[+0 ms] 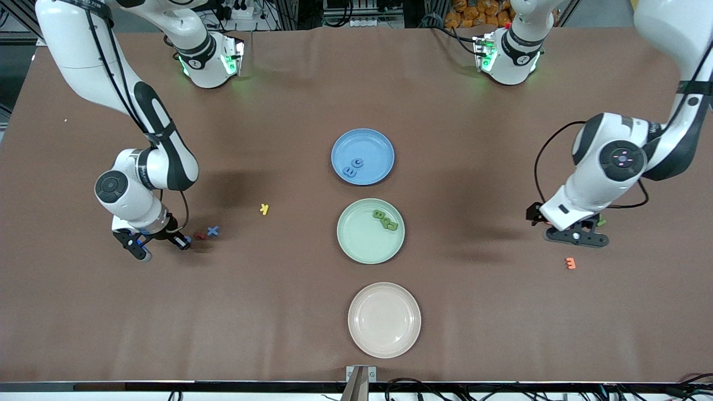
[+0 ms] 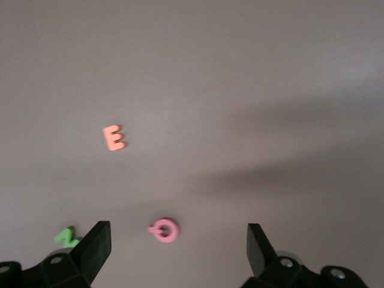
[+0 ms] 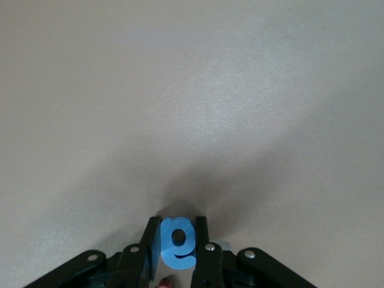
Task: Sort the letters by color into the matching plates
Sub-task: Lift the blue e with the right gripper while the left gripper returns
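Brown table (image 1: 278,312): three plates (image 1: 362,156), scattered foam letters (image 1: 264,209).

This is a robotics lab. Two white Franka arms are mounted at the 12 o'clock edge of a desk (image 1: 278,312) draped in plain brown cloth, their bases (image 1: 210,61) glowing green. At 12 o'clock past the desk stand aluminium frame rails, power strips and bundled black cables (image 1: 239,11). More cables (image 1: 423,384) trail along the 6 o'clock edge, where a metal camera bracket (image 1: 361,373) sits.
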Motion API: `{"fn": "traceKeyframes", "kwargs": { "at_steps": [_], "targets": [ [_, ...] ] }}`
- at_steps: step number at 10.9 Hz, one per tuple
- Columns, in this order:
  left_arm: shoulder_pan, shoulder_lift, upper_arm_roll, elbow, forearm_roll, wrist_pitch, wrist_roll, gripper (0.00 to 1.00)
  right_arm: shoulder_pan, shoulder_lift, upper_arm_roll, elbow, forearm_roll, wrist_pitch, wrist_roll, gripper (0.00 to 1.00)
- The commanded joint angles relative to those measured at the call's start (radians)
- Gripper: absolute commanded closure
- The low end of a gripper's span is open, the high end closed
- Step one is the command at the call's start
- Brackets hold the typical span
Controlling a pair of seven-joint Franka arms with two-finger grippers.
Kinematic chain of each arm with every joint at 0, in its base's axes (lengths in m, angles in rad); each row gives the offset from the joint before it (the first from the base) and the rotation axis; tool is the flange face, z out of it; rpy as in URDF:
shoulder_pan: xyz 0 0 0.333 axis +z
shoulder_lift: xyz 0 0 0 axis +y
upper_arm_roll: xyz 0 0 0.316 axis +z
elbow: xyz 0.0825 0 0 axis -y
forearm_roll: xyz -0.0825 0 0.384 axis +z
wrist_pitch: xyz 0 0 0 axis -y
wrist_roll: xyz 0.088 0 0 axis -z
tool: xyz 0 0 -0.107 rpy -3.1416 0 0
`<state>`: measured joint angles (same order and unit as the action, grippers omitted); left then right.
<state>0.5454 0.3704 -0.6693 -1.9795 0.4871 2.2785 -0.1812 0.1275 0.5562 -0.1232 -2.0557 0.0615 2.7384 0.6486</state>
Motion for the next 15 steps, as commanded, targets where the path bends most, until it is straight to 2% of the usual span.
{"fn": "traceKeyframes", "kwargs": {
  "at_steps": [1, 4, 6, 10, 13, 15],
  "targets": [
    [0.128, -0.03, -0.036, -0.07, 0.01, 0.067, 0.159, 0.0, -0.005, -0.025, 0.04, -0.003, -0.029, 0.011, -0.114, 0.84],
    [0.136, -0.027, -0.036, -0.068, 0.01, 0.07, 0.175, 0.0, -0.003, -0.035, 0.056, 0.04, -0.054, -0.025, -0.265, 0.84],
    [0.137, -0.03, -0.036, -0.068, 0.01, 0.07, 0.186, 0.0, 0.013, -0.038, 0.077, 0.084, -0.122, -0.109, -0.261, 0.88],
    [0.146, -0.036, -0.036, -0.062, 0.01, 0.07, 0.21, 0.0, 0.084, -0.059, 0.103, 0.098, -0.126, -0.178, -0.229, 0.88],
    [0.16, -0.03, -0.036, -0.065, 0.008, 0.072, 0.227, 0.0, 0.2, -0.059, 0.114, 0.098, -0.126, -0.19, -0.12, 0.88],
    [0.171, -0.03, -0.006, -0.076, -0.002, 0.078, 0.265, 0.0, 0.282, -0.059, 0.114, 0.098, -0.129, -0.206, -0.115, 0.88]
  ]
}}
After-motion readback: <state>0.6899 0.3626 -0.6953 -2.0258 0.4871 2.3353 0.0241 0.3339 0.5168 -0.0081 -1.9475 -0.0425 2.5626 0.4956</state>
